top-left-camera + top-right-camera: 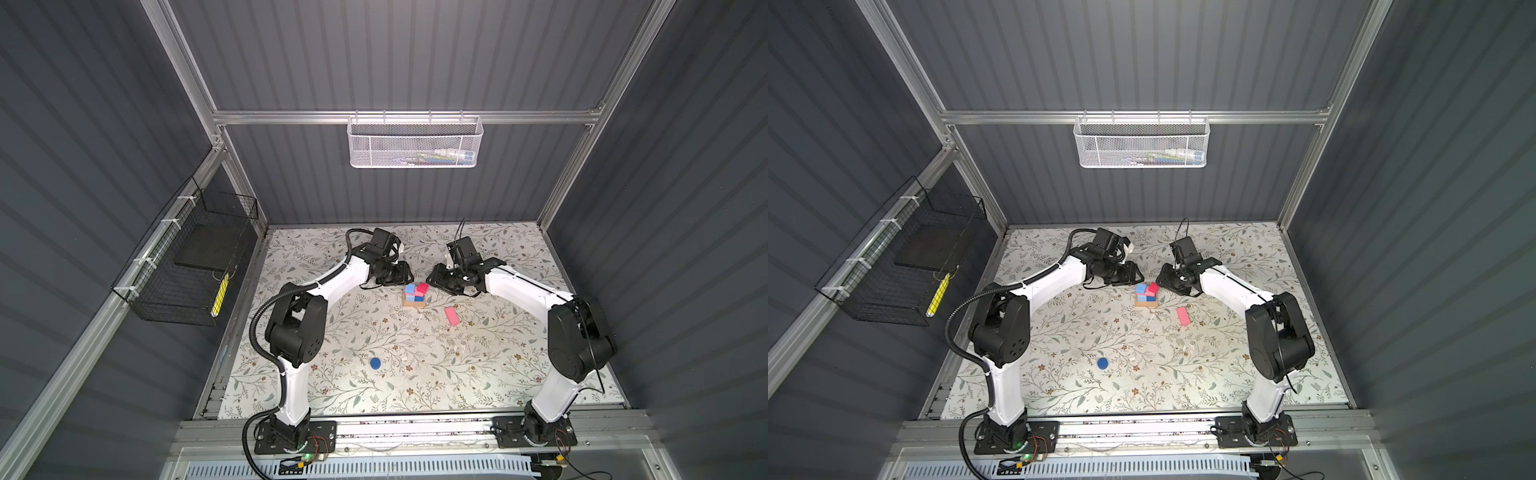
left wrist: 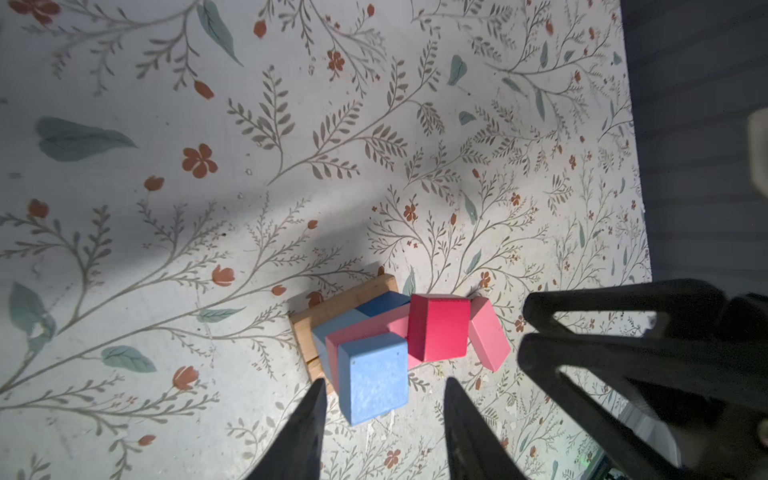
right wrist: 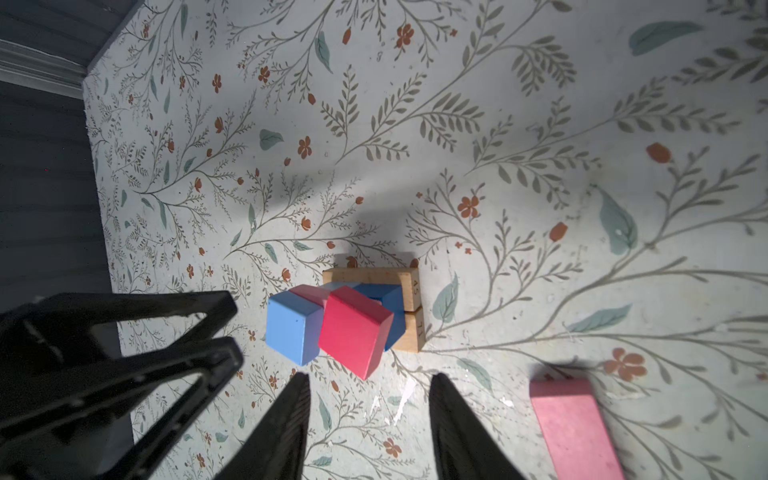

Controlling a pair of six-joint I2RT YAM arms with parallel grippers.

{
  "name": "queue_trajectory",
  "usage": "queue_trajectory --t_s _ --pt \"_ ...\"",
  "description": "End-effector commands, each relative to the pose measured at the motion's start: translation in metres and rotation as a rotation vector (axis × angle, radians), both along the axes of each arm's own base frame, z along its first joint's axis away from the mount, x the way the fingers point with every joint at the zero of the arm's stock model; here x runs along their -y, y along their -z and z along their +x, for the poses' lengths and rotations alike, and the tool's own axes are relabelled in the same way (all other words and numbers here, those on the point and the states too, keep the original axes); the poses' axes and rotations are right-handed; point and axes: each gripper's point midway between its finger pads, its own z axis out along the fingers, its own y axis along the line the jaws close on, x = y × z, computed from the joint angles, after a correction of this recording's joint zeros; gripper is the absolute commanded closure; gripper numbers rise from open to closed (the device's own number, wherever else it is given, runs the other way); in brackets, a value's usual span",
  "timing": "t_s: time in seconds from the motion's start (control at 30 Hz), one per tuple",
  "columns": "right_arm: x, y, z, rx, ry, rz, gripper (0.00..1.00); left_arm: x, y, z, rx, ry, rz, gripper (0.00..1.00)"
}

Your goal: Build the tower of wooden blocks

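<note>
The tower [image 1: 414,296] stands mid-table in both top views. Two tan oblongs [image 3: 374,276] form its base, with blue cubes and a pink oblong [image 2: 365,328] on them. On top, a light blue cube [image 2: 374,382] and a red cube [image 3: 353,328] sit askew. A second pink oblong [image 1: 452,316] lies flat on the table, right of the tower. The dark blue disc [image 1: 375,363] lies nearer the front, left of centre. My left gripper [image 2: 386,380] hovers open over the light blue cube. My right gripper [image 3: 370,376] hovers open by the red cube. Neither holds anything.
A white mesh basket [image 1: 415,143] hangs on the back wall. A black wire basket [image 1: 187,266] is fixed to the left wall. Both arm bases [image 1: 295,432] stand at the table's front edge. The two grippers nearly face each other across the tower.
</note>
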Motion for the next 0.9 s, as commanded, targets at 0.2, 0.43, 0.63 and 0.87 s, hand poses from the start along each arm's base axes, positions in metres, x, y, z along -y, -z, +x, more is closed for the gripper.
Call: queue_trajectory --t_s 0.2,0.43,0.63,0.87 --pt "-0.004 0.004 0.009 0.0 0.005 0.039 0.51 0.002 0.008 -0.001 -0.025 0.019 0.03 0.52" --pt "-0.008 0.01 0.011 -0.022 -0.007 0.048 0.5 0.005 0.012 0.0 -0.031 0.02 0.031 0.52" --pt "-0.011 0.012 0.013 -0.03 -0.014 0.058 0.5 0.005 0.013 0.0 -0.037 0.018 0.03 0.52" --pt "-0.014 0.013 0.015 -0.037 -0.019 0.067 0.51 0.01 0.012 -0.002 -0.043 0.027 0.013 0.53"
